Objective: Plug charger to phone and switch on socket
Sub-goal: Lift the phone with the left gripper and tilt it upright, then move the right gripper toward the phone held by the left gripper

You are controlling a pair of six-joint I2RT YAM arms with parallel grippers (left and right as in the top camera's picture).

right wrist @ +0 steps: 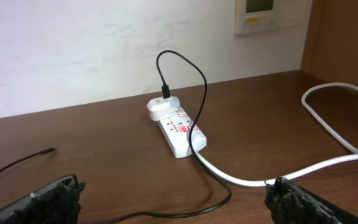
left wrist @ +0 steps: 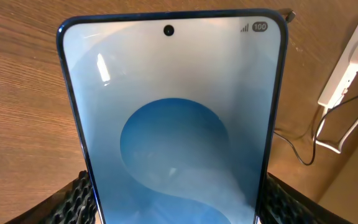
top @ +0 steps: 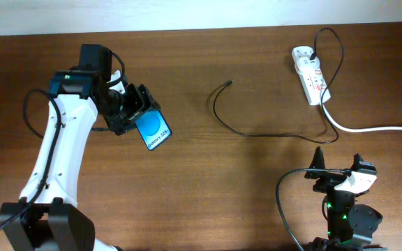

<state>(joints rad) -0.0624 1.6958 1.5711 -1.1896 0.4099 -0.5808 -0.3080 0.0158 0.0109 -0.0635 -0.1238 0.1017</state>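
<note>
overhead: left pincer (top: 140, 113) clamped on the phone (top: 152, 130), right pincer (top: 339, 169) wide apart, touching nothing

You work over a dark brown wooden worktop (top: 208, 195), its grain running from side to side as you see it from overhead. Along the far edge in that view runs a pale strip (top: 152, 14). Your right wrist camera shows what stands behind that edge: a plain off-white wall (right wrist: 73, 50), faintly mottled, meeting the worktop in a straight line. High on it, toward the right, sits a cream control panel (right wrist: 260, 15) with a small display, cut off by the top of the view. Right of it a brown wooden partition (right wrist: 344, 37) stands upright. The light is soft and even, leaving a dull sheen on the wood.
</note>
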